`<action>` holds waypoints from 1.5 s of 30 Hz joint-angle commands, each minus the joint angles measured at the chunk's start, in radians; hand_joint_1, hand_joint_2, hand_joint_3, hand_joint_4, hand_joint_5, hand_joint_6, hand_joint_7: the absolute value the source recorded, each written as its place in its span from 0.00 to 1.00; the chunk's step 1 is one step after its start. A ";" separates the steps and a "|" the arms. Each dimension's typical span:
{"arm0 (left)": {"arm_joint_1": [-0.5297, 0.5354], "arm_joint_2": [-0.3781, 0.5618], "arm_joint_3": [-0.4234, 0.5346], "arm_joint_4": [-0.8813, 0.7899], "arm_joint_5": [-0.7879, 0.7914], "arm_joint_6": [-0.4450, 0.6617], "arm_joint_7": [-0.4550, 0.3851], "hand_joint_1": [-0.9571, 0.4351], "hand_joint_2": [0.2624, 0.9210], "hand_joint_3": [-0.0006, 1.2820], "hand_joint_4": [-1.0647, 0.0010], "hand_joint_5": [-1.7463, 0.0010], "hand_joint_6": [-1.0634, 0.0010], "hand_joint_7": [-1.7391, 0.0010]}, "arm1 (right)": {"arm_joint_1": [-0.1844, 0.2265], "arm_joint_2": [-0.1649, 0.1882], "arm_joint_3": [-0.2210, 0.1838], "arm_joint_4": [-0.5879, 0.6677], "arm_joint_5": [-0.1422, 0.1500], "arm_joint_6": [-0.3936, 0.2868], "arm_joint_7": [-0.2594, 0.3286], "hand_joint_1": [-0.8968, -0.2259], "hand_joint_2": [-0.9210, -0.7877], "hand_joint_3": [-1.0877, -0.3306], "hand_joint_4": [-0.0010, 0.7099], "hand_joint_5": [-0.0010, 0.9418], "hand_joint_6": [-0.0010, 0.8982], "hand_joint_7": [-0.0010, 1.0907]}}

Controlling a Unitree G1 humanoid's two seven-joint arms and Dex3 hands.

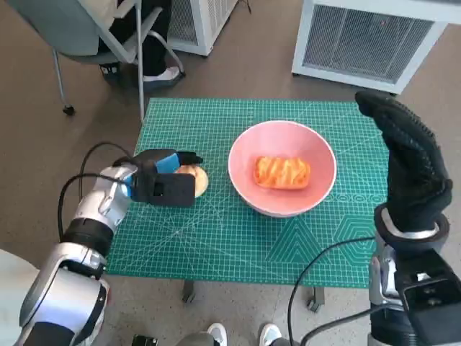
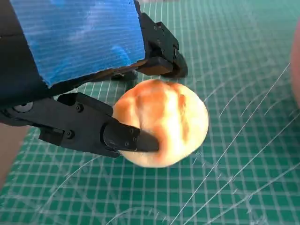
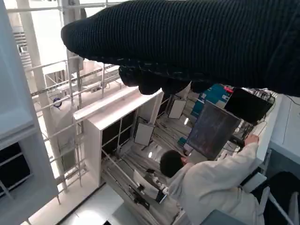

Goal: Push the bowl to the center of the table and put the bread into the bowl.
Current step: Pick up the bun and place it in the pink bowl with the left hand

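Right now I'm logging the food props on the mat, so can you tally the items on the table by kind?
Bread: 2, one striped loaf inside the bowl, one round bun that the left hand grips on the mat
Bowl: 1, the pink bowl
Total: 3

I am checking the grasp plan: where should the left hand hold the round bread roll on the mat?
Across its widest middle, from the side away from the pink bowl, as the left hand already does: the round bread roll is domed, so fingers on opposite flanks likely hold best.
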 commanded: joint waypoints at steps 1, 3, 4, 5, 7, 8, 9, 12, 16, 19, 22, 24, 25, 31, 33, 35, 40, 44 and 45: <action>0.016 0.002 0.013 0.023 -0.016 -0.029 0.014 0.69 1.00 0.15 0.45 0.26 0.57 0.29 | 0.024 0.003 0.001 0.005 0.007 0.008 0.009 0.73 0.00 0.75 0.60 0.00 0.12 0.62; 0.008 0.011 0.024 0.015 -0.031 -0.035 -0.001 0.69 1.00 0.15 0.45 0.25 0.56 0.28 | 0.025 0.003 0.001 0.004 0.005 0.009 0.008 0.73 0.00 0.75 0.60 0.00 0.12 0.62; 0.002 0.016 0.033 0.006 -0.041 -0.037 -0.013 0.69 1.00 0.15 0.45 0.25 0.55 0.27 | 0.026 0.004 0.001 0.003 0.005 0.008 0.008 0.74 0.00 0.75 0.60 0.00 0.12 0.62; -0.002 0.020 0.038 0.000 -0.047 -0.038 -0.021 0.69 1.00 0.15 0.45 0.25 0.55 0.27 | 0.027 0.004 0.001 0.003 0.005 0.008 0.008 0.74 0.00 0.75 0.60 0.00 0.12 0.62; -0.015 0.034 0.058 -0.028 -0.069 -0.046 -0.044 0.69 1.00 0.15 0.46 0.24 0.56 0.27 | 0.029 0.006 0.002 0.002 0.005 0.007 0.007 0.74 0.00 0.75 0.60 0.00 0.12 0.62; -0.020 0.042 0.071 -0.053 -0.082 -0.048 -0.057 0.69 1.00 0.15 0.46 0.24 0.56 0.27 | 0.029 0.006 0.002 0.001 0.005 0.007 0.007 0.74 0.00 0.75 0.60 0.00 0.12 0.62; -0.022 0.048 0.080 -0.072 -0.091 -0.048 -0.066 0.69 1.00 0.15 0.46 0.24 0.56 0.27 | 0.030 0.007 0.002 0.001 0.005 0.007 0.007 0.74 0.00 0.75 0.60 0.00 0.12 0.62; -0.028 0.068 0.114 -0.164 -0.116 -0.036 -0.079 0.69 1.00 0.15 0.45 0.24 0.55 0.27 | 0.029 0.006 0.000 0.006 0.004 0.005 0.006 0.74 0.00 0.75 0.59 0.00 0.12 0.63; -0.030 0.085 0.158 -0.283 -0.132 -0.024 -0.059 0.69 1.00 0.12 0.43 0.26 0.53 0.28 | 0.028 0.006 -0.002 0.010 0.000 0.002 0.003 0.74 0.00 0.75 0.59 0.00 0.12 0.63; -0.029 0.086 0.196 -0.367 -0.149 -0.012 -0.041 0.69 1.00 0.11 0.41 0.28 0.50 0.29 | 0.027 0.008 -0.003 0.014 -0.003 -0.002 0.001 0.75 0.00 0.75 0.59 0.00 0.12 0.63; -0.029 0.076 0.224 -0.451 -0.161 0.002 -0.019 0.69 1.00 0.10 0.39 0.29 0.48 0.30 | 0.027 0.012 -0.002 0.014 -0.008 -0.003 -0.003 0.75 0.00 0.75 0.59 0.00 0.12 0.63; -0.029 0.066 0.234 -0.499 -0.162 0.007 -0.003 0.69 1.00 0.09 0.39 0.30 0.48 0.30 | 0.027 0.014 -0.002 0.014 -0.011 -0.003 -0.006 0.75 0.00 0.75 0.59 0.00 0.11 0.63; -0.028 0.061 0.237 -0.518 -0.161 0.009 0.003 0.69 1.00 0.09 0.39 0.30 0.47 0.30 | 0.027 0.015 -0.002 0.013 -0.011 -0.003 -0.006 0.75 0.00 0.75 0.59 0.00 0.11 0.63; -0.032 0.017 0.229 -0.592 -0.150 -0.005 0.043 0.69 1.00 0.07 0.36 0.32 0.44 0.32 | 0.026 0.019 -0.002 0.011 -0.017 -0.002 -0.011 0.75 0.00 0.75 0.60 0.00 0.11 0.63; -0.034 0.001 0.220 -0.603 -0.146 -0.005 0.044 0.69 1.00 0.06 0.35 0.33 0.43 0.32 | 0.025 0.020 -0.003 0.013 -0.017 -0.004 -0.011 0.74 0.00 0.75 0.60 0.00 0.11 0.63; -0.037 -0.018 0.207 -0.610 -0.147 -0.001 0.031 0.69 1.00 0.06 0.35 0.34 0.43 0.32 | 0.024 0.022 -0.003 0.013 -0.019 -0.005 -0.011 0.74 0.00 0.75 0.60 0.00 0.11 0.63; -0.044 -0.060 0.171 -0.601 -0.149 0.000 -0.008 0.69 1.00 0.06 0.34 0.34 0.43 0.32 | 0.024 0.028 -0.001 0.006 -0.028 -0.002 -0.015 0.74 0.00 0.75 0.60 0.00 0.11 0.63; -0.049 -0.093 0.142 -0.586 -0.150 0.001 -0.043 0.69 1.00 0.06 0.34 0.34 0.43 0.32 | 0.025 0.029 -0.002 0.001 -0.028 0.001 -0.016 0.73 0.00 0.75 0.60 0.00 0.11 0.63; -0.049 -0.099 0.137 -0.583 -0.150 0.003 -0.051 0.69 1.00 0.06 0.34 0.34 0.44 0.31 | 0.026 0.028 -0.002 0.000 -0.027 0.001 -0.017 0.73 0.00 0.75 0.60 0.00 0.11 0.63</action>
